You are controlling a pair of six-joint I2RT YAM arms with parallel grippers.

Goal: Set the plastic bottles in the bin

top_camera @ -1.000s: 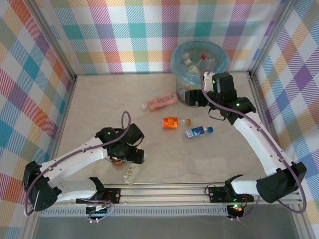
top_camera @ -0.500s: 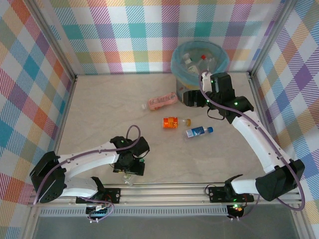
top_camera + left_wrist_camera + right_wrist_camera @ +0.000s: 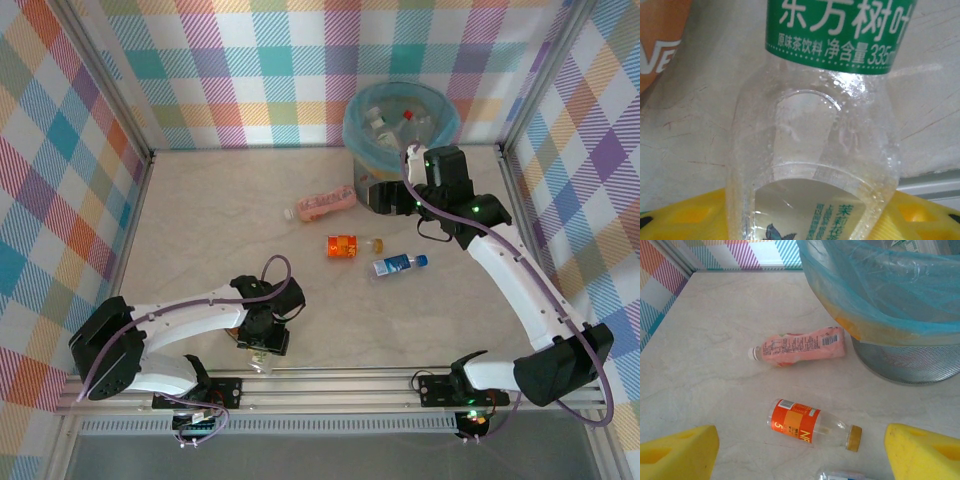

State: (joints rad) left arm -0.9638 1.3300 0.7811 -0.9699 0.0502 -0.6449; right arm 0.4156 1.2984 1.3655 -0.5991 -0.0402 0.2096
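some bottles (image 3: 383, 120) in bin (image 3: 350, 132); pink bottle (image 3: 322, 205), orange bottle (image 3: 345, 245), blue bottle (image 3: 398, 264) left on table (image 3: 200, 220). left end effector (image 3: 262, 338) straddles green-label bottle (image 3: 815, 150), cannot tell if pinched; right end effector (image 3: 800, 455) spread, empty.

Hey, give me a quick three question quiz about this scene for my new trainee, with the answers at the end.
1. True or false: the pink bottle stands upright.
2. What colour is the label on the clear bottle between the pads of the left hand? A orange, B green, C blue.
3. Fill in: the right hand is ____ and holds nothing.
Key: 1 false, it lies on its side; 2 B; 3 open.
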